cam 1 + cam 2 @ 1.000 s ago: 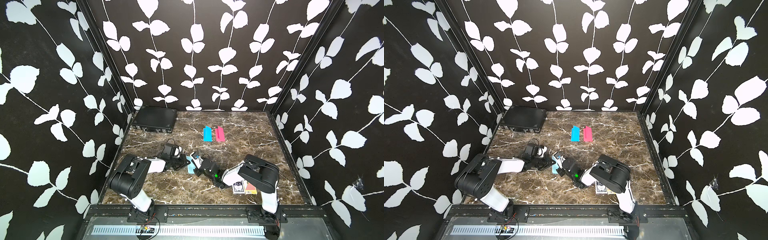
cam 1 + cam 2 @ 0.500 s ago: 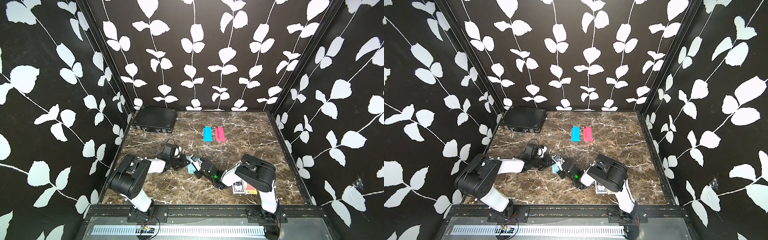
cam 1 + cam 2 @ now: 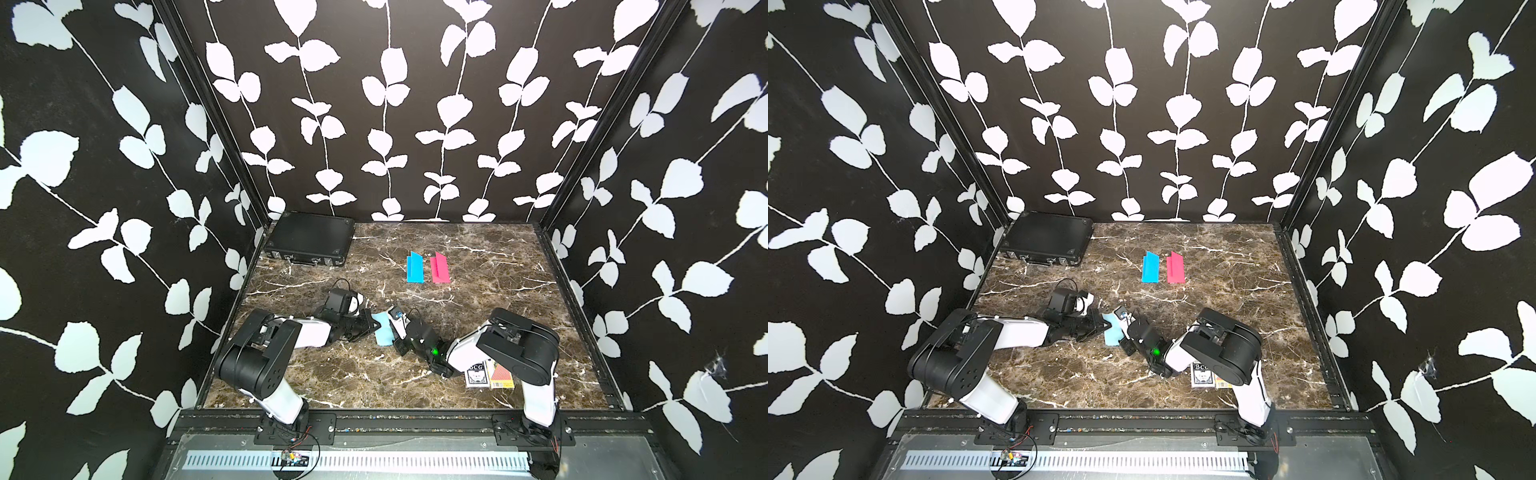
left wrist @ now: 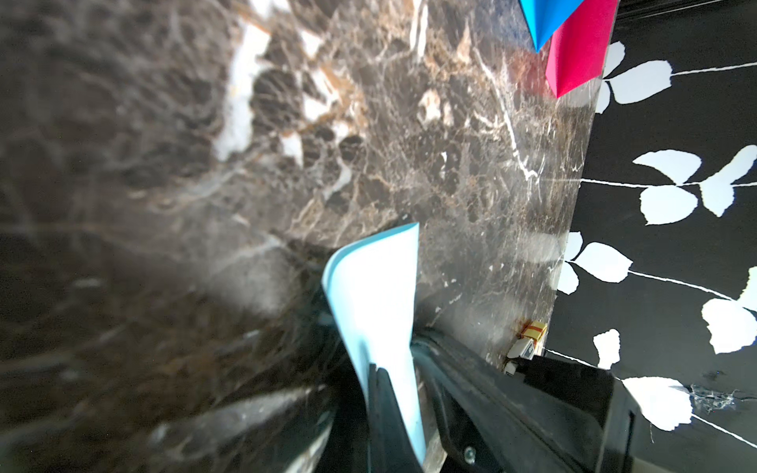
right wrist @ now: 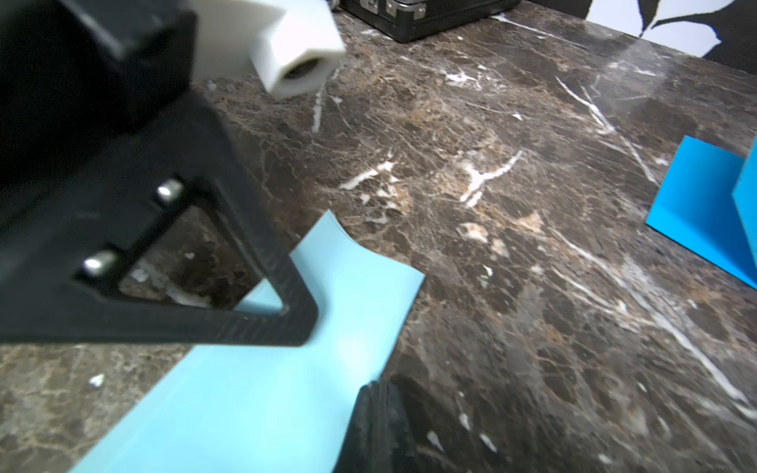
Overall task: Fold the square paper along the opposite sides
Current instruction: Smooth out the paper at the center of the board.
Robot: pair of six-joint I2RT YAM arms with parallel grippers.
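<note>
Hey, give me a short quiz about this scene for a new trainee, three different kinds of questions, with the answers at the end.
1. True or false: the folded pink paper lies right beside the folded blue paper.
2. Where is the black case? A) far left corner of the table; B) by the right arm's base; C) between the grippers.
3. What is the left gripper shut on?
Key: 1 true; 2 A; 3 the light blue paper.
</note>
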